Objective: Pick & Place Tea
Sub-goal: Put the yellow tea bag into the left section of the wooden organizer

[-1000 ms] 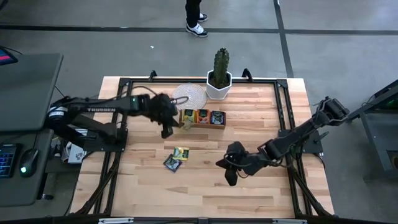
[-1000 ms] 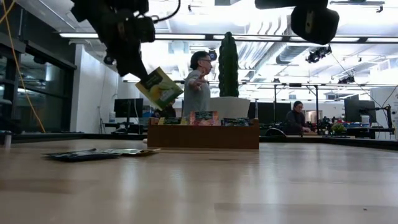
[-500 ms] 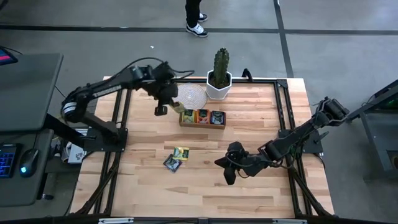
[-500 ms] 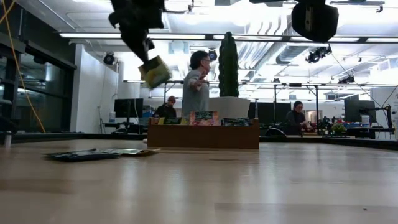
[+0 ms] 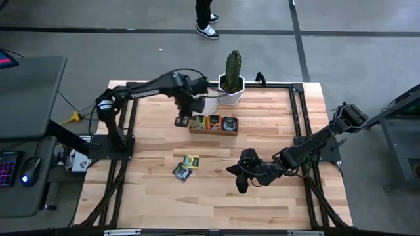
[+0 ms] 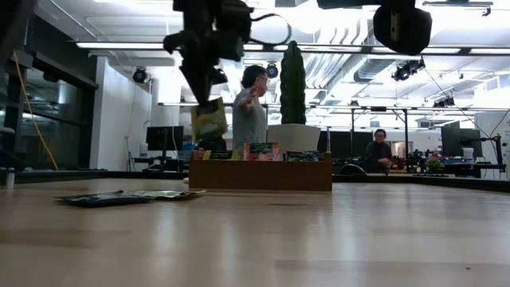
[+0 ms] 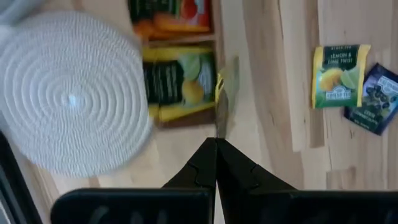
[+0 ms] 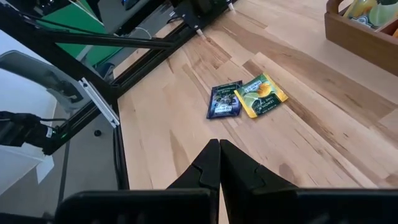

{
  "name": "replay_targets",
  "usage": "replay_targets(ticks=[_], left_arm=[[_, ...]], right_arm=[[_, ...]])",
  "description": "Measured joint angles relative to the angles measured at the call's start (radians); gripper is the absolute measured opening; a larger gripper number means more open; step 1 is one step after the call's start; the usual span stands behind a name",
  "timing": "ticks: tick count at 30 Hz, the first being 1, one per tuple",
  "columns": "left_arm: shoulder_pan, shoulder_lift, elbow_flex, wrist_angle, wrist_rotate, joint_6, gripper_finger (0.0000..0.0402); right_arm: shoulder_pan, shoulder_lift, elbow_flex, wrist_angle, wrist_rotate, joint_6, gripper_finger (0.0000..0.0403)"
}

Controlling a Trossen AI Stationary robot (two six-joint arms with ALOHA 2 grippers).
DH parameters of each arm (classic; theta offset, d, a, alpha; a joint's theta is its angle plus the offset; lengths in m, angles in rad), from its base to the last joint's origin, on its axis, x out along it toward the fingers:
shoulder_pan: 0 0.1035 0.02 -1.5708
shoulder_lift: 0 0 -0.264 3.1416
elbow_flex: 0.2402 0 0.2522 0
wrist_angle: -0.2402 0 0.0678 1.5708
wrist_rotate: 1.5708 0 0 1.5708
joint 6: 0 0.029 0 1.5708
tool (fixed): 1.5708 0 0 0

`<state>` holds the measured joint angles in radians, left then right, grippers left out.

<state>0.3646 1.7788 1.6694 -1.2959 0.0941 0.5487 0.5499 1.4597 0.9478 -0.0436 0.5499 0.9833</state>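
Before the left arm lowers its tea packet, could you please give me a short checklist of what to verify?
1. Left gripper jaws shut on the yellow packet: ok.
2. Packet above the wooden tray's left end: ok.
3. Packet hangs clear of the tray: ok, low view shows a gap.
4. Room left in the yellow compartment: cannot tell.
5. Right gripper away from the tray, jaws shut: ok.
6. Loose packets still to collect: two remain.

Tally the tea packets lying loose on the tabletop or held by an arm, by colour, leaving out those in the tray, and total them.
Yellow flat square tea packets: 2, one on the wooden tabletop, one pinched edge-on in the left end effector at
Dark blue flat square tea packet: 1
Total: 3
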Motion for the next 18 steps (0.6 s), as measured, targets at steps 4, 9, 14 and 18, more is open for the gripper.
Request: replay_targets(ticks=[4, 9, 14, 18], left_arm=[[-0.025, 0.057, 0.033, -0.007, -0.017, -0.003, 0.0000], [-0.031, 0.111, 0.070, -0.024, -0.043, -0.006, 0.0000], [-0.031, 0.124, 0.073, -0.023, -0.047, -0.003, 0.0000], [-0.031, 0.124, 0.073, -0.011, -0.050, -0.003, 0.0000]], right_arm=[[0.000, 0.000, 0.000, -0.003, 0.000, 0.000, 0.0000], [0.000, 0.000, 0.000, -0.008, -0.002, 0.000, 0.0000], [0.001, 0.000, 0.000, -0.009, -0.003, 0.000, 0.0000], [0.000, 0.000, 0.000, -0.013, -0.004, 0.000, 0.0000]])
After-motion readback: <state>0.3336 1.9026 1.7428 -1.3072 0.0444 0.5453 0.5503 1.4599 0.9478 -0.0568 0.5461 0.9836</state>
